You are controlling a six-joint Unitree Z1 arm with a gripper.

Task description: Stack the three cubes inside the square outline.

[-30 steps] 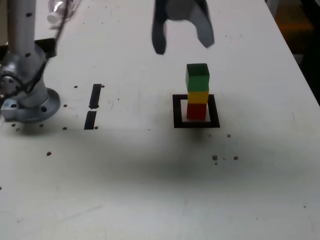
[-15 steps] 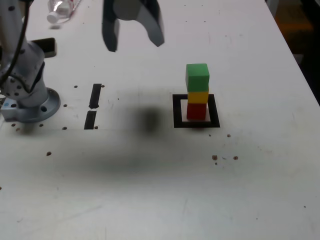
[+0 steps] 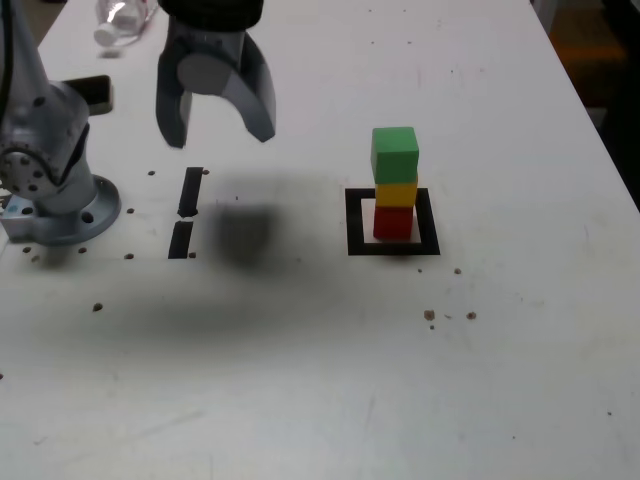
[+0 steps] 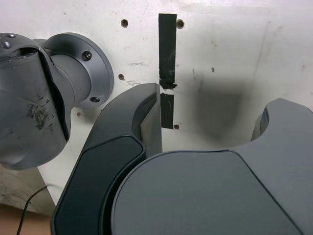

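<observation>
Cube stack (image 3: pixel 395 195) right of jaws (empty, apart).

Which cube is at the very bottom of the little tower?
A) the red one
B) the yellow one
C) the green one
A: in the exterior view the red cube sits on the table inside the square outline, with the yellow cube on top of it and the green cube at the very top.

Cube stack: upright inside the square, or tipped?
Upright. Green cube sits on yellow cube, on red cube, inside the square outline; the green one sits slightly skewed.
</observation>
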